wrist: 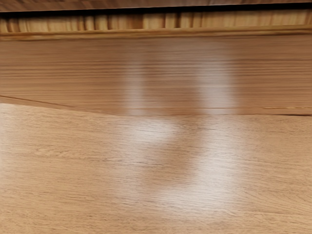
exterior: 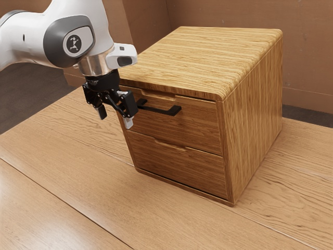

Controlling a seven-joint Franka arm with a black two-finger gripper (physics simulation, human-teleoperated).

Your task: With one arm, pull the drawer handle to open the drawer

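Wooden table (exterior: 104, 208) planks span the lower frame, carrying a wood-grain cabinet (exterior: 250, 104) at centre right. Left of centre, the black gripper (exterior: 114, 117) hangs with its fingers (exterior: 128, 122) spread apart, pinching nothing. One finger sits just beside the left end of the black drawer handle (exterior: 158, 109) on the upper drawer (exterior: 192, 127), whose front lies flush with the lower drawer (exterior: 177, 161). Brown walls (exterior: 312, 52) and dark floor (exterior: 26, 94) lie behind.

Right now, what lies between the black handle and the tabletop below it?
In the exterior view, the wooden front of the lower drawer lies between the handle and the table.
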